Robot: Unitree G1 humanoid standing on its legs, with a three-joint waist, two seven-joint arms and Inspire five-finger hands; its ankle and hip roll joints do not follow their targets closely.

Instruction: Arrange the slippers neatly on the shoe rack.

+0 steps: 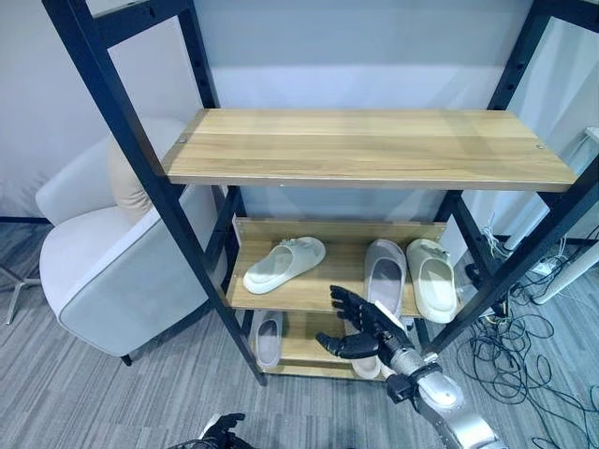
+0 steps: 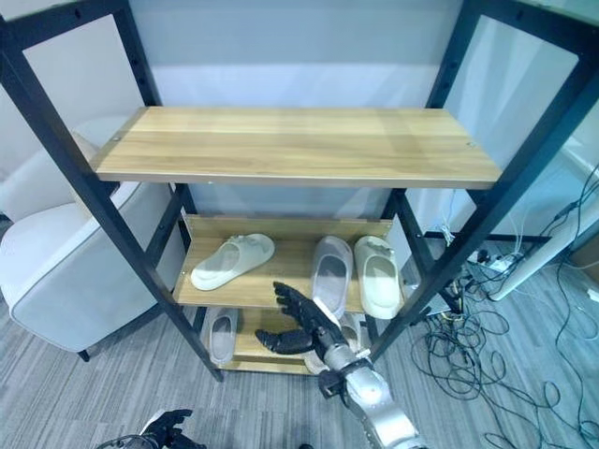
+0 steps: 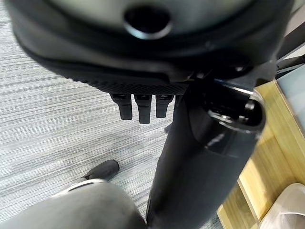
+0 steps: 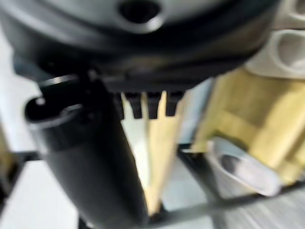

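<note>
Three slippers [image 1: 284, 263] on middle shelf [image 1: 318, 297]

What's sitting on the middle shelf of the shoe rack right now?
Three slippers lie on the middle shelf: a white slipper angled on the left, a grey slipper and a cream slipper side by side on the right. The open right hand covers the grey slipper's near end.

White armchair [image 1: 103, 262] on grey carpet [image 1: 56, 393]
</note>
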